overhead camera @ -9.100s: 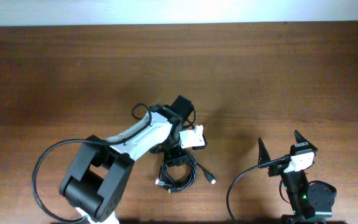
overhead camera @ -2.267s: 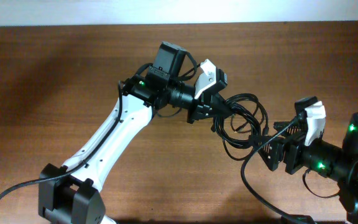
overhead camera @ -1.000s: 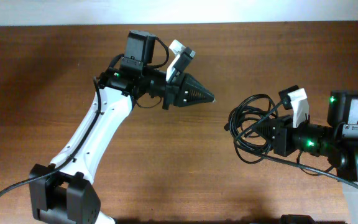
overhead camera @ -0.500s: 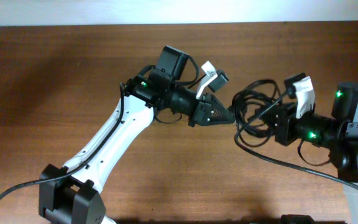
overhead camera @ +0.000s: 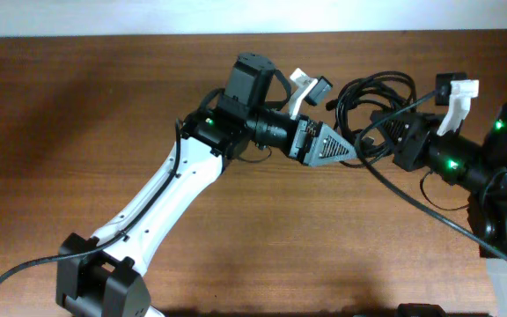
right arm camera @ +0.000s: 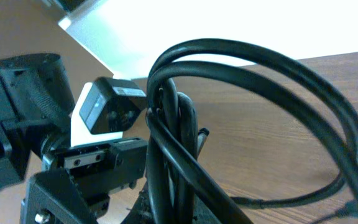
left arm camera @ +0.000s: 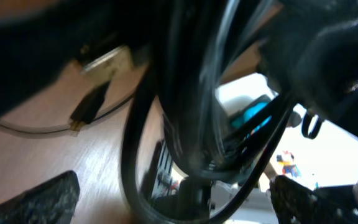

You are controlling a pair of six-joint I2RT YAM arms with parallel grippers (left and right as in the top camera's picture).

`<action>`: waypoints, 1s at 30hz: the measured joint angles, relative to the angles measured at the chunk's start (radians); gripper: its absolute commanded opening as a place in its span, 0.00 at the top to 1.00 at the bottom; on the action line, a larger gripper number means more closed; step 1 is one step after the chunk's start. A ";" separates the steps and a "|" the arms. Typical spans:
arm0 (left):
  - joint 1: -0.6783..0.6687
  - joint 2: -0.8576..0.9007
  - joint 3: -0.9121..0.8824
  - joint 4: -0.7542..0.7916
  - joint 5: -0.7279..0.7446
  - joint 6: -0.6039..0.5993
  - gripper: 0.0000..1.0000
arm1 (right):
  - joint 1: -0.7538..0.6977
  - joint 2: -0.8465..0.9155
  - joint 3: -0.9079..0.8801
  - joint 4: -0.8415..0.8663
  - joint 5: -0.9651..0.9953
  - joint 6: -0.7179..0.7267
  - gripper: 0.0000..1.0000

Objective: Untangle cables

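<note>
Overhead, the right gripper [overhead camera: 384, 139] is clenched on the cables [overhead camera: 372, 92], holding the bundle over the right side of the table [overhead camera: 77, 106], and the left gripper [overhead camera: 346, 150] noses into the loops. In the left wrist view, its fingers [left arm camera: 42, 199] are spread wide with cords between them, so it should pinch the cords together. In the right wrist view, loops arch up from the grip, which should hold steady.
</note>
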 measured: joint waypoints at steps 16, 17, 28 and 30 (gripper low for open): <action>-0.035 -0.002 0.002 0.400 0.012 -0.323 1.00 | 0.000 -0.005 0.005 0.042 -0.035 0.132 0.96; -0.039 -0.002 0.002 0.404 0.022 -0.323 1.00 | 0.000 -0.005 0.005 0.037 -0.034 0.128 0.96; 0.068 -0.002 0.002 0.395 0.066 -0.277 1.00 | -0.002 -0.004 0.011 -0.134 -0.031 -0.007 0.30; 0.114 -0.002 0.003 0.336 0.071 -0.231 1.00 | -0.002 -0.004 0.011 -0.169 -0.031 -0.030 0.30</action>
